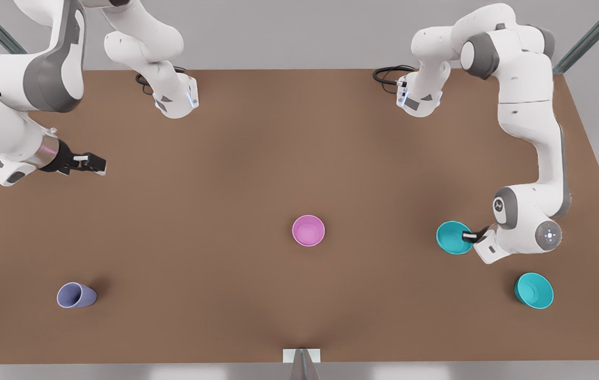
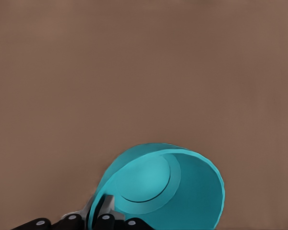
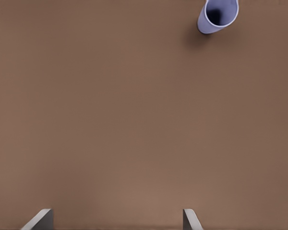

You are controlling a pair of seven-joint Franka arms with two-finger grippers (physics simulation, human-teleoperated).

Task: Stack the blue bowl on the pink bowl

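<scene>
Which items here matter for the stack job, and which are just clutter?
Job:
- blue bowl, rim pinched by the left tool
- pink bowl, mid-table, upright

Clutter:
- second teal bowl, near the front view's right edge
- lavender cup
- right tool, open, waiting

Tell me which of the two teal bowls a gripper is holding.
The blue bowl farther from the table's front edge: the left gripper pinches its rim. The other teal bowl sits free, nearer that edge. The right gripper waits open.

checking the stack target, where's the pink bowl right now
The pink bowl sits upright near the middle of the table in the front view, standing alone, well to the front view's left of the blue bowl held by the left pincer.
</scene>
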